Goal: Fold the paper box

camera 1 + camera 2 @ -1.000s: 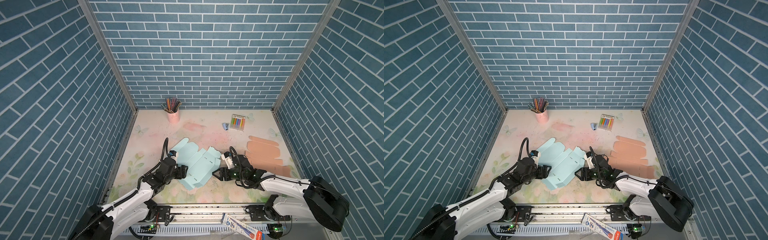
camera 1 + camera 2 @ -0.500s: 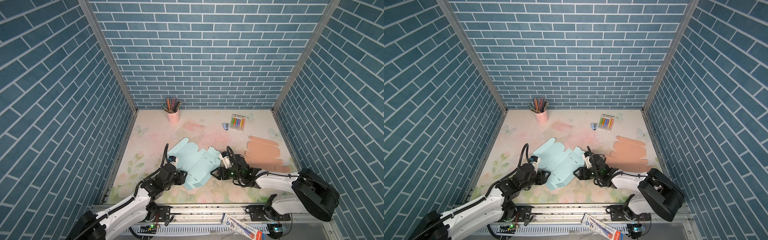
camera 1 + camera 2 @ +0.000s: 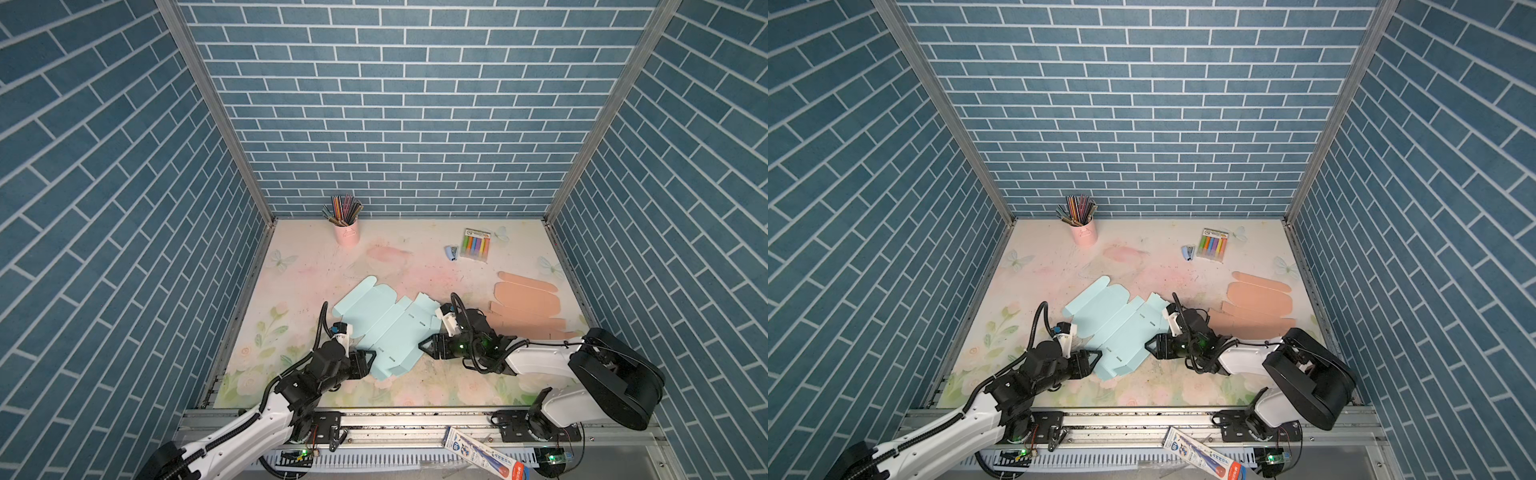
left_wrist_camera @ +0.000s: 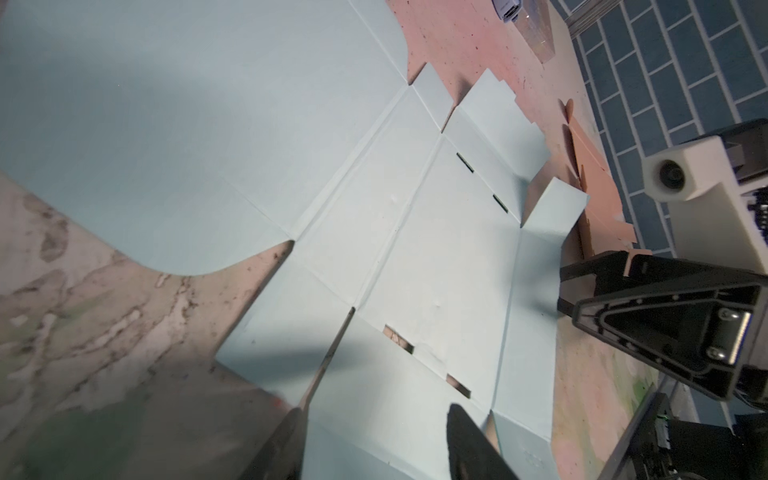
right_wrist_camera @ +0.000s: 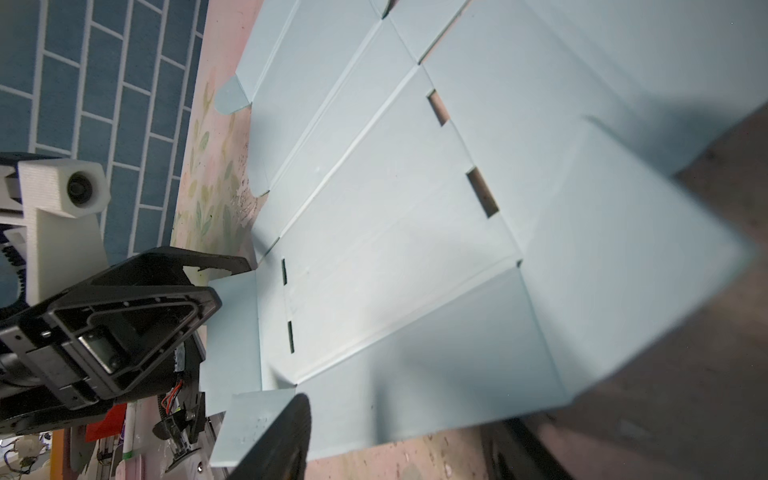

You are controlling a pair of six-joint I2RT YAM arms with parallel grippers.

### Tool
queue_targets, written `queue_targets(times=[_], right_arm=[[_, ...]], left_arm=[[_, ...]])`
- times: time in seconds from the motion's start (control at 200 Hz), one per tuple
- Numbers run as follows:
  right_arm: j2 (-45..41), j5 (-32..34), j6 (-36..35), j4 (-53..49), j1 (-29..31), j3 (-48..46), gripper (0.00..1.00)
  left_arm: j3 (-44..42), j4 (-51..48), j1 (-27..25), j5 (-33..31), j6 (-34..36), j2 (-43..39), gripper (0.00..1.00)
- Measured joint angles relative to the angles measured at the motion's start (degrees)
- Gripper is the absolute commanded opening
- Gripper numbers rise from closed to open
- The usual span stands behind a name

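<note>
**Top views.** In both top views the paper box (image 3: 386, 328) lay as a pale-blue cut sheet, largely flat, on the desk (image 3: 299, 266). It sat toward the front edge, between the two arms. The left claw (image 3: 370, 360) stood at the sheet's near-left corner. Against the picture of a second earlier, it had drawn back from the sheet's left side toward that corner. The right claw (image 3: 424, 345) had edged in to the sheet's right margin. Whether its tip touched the paper could not be told. The sheet itself had barely shifted. A stack of orange blanks (image 3: 528, 303) lay apart to the right.

**Left wrist view.** The left claw's two fingers (image 4: 469, 440) stood apart, released, straddling a near flap of the box (image 4: 415, 249). Nothing was clamped. Creases and slots showed plainly. One far flap stood slightly raised beside the right claw (image 4: 567, 293).

**Right wrist view.** One finger (image 5: 286, 436) of the right claw showed over the paper's edge, and its partner was a dark blur at the frame's side. The jaws were parted and gripping nothing. The panel between them appeared partly lifted.

**Assessment.** Both claws had taken station on opposite edges of the sheet. Folding was judged barely begun, with raising a side wall the likely next step.
</note>
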Motion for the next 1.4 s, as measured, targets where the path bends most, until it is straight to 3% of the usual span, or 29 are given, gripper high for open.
queue_targets(times=[0.32, 0.515, 0.7, 0.95, 1.4], right_arm=[[0.0, -0.2, -0.1, 1.2, -3.9, -1.2, 0.63], [-0.9, -0.3, -0.7, -0.1, -6.5, -1.2, 0.63], [-2.9, -0.3, -1.4, -2.1, -7.8, -1.3, 0.62], [-5.2, -0.2, -1.8, -4.8, -8.9, -1.3, 0.61], [-3.3, -1.0, -2.6, -2.7, -10.6, -2.6, 0.4]], left_arm=[[-0.3, 2.2, -8.7, -1.7, -3.9, 3.1, 0.53], [2.9, 6.3, -17.9, -5.4, -5.5, 12.7, 0.52], [7.9, 10.8, -23.3, -7.0, -6.0, 23.5, 0.52], [12.0, 16.5, -26.1, -7.6, -6.0, 31.3, 0.51], [10.8, 16.3, -26.2, -11.0, -6.7, 27.5, 0.5]])
